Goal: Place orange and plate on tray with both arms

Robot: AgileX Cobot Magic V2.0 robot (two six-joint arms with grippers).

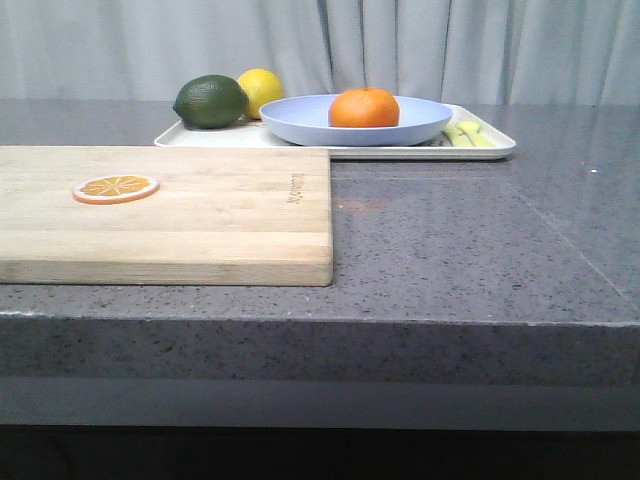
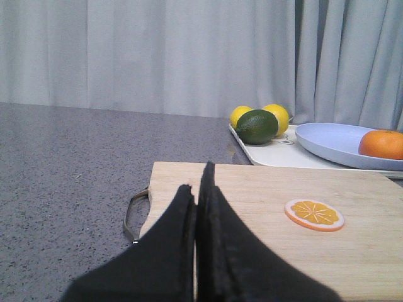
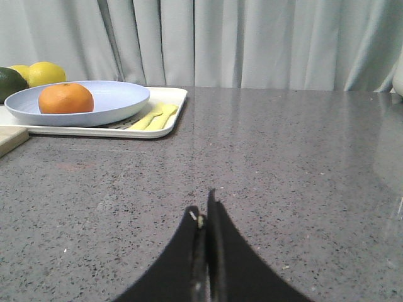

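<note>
The orange (image 1: 364, 107) lies in the pale lavender-blue plate (image 1: 300, 120), which rests on the cream-white tray (image 1: 490, 148) at the back of the counter. They also show in the left wrist view, orange (image 2: 381, 144), plate (image 2: 327, 141), tray (image 2: 277, 155), and in the right wrist view, orange (image 3: 65, 98), plate (image 3: 116, 100), tray (image 3: 173, 110). My left gripper (image 2: 198, 182) is shut and empty over the wooden board, well short of the tray. My right gripper (image 3: 204, 207) is shut and empty over bare counter. Neither gripper shows in the front view.
A wooden cutting board (image 1: 200, 215) with a thin orange slice (image 1: 115, 188) lies front left; its metal handle (image 2: 133, 217) sticks out. A dark green avocado (image 1: 210, 101), a lemon (image 1: 261, 88) and pale yellow cutlery (image 1: 468, 135) lie on the tray. Curtains hang behind.
</note>
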